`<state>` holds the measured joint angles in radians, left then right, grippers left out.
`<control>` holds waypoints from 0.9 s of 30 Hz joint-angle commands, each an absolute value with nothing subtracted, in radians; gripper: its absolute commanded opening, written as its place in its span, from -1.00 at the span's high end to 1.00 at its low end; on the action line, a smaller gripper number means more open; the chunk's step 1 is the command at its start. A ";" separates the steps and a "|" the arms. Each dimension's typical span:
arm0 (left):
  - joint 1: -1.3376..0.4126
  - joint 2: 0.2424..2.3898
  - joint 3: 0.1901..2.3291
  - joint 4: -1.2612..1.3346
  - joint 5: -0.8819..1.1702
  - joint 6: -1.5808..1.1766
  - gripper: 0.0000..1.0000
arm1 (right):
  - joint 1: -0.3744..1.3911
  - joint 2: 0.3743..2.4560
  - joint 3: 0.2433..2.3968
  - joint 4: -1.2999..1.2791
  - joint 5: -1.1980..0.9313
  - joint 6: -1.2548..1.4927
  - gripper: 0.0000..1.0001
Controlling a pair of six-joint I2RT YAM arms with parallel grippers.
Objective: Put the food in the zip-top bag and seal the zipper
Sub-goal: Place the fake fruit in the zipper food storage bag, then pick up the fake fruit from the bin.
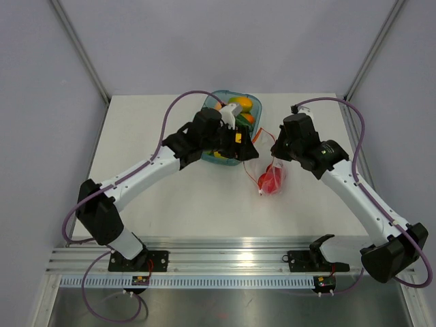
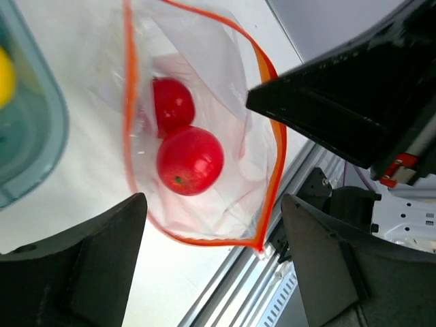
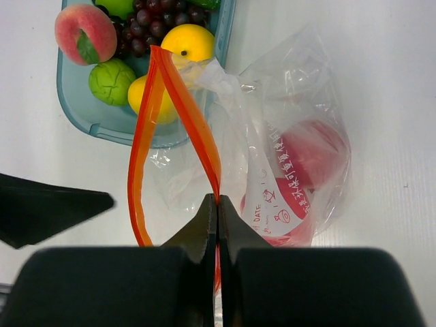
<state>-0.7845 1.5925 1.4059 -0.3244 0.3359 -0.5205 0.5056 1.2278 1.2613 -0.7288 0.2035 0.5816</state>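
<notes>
Clear crinkly plastic zip-top bag (image 1: 270, 178) lay mid-tabletop, mouth beside near rim of translucent blue oval tray (image 3: 109, 129), which stood at tabletop's far edge. Two glossy red toy tomatoes (image 2: 189, 160) sat inside bag. Right gripper (image 3: 216, 212) was clenched on thin red-orange zipper strip (image 3: 139, 170), holding one lip raised. Left gripper (image 2: 212, 225) hung released, jaws wide, over gaping mouth, grasping nothing. Pinkish peach (image 3: 85, 33), green lime (image 3: 112, 80) and yellow lemon (image 3: 187, 42) lay in tray. Bare tabletop lay left, right and near side of bag.
</notes>
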 commanded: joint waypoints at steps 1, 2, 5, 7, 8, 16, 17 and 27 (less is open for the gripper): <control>-0.684 1.491 1.407 -0.316 0.304 -0.506 -0.64 | 0.502 1.203 1.253 -0.709 0.242 0.586 1.00; -0.625 1.486 1.398 -0.318 0.308 -0.520 -0.64 | 0.503 1.200 1.252 -0.712 0.244 0.586 1.00; -0.543 1.511 1.416 -0.389 0.204 -0.491 -0.64 | 0.502 1.186 1.246 -0.713 0.245 0.586 1.00; -0.525 1.548 1.452 -0.483 0.076 -0.465 -0.64 | 0.502 1.180 1.241 -0.710 0.235 0.586 1.00; -0.519 1.593 1.488 -0.506 0.039 -0.445 -0.65 | 0.502 1.177 1.239 -0.709 0.233 0.587 1.00; -0.515 1.810 1.692 -0.598 -0.209 -0.368 -0.90 | 0.502 1.181 1.241 -0.699 0.209 0.583 1.00; -0.515 1.827 1.712 -0.606 -0.236 -0.350 -0.92 | 0.502 1.181 1.241 -0.703 0.206 0.583 1.00; -0.515 2.022 1.853 -0.618 -0.385 -0.285 -0.89 | 0.502 1.186 1.253 -0.701 0.215 0.572 1.00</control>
<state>-0.5148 1.9930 1.7992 -0.6353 -0.3042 -0.3214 0.5056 1.1988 1.2381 -0.7288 0.2157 0.5804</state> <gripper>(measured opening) 0.947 0.011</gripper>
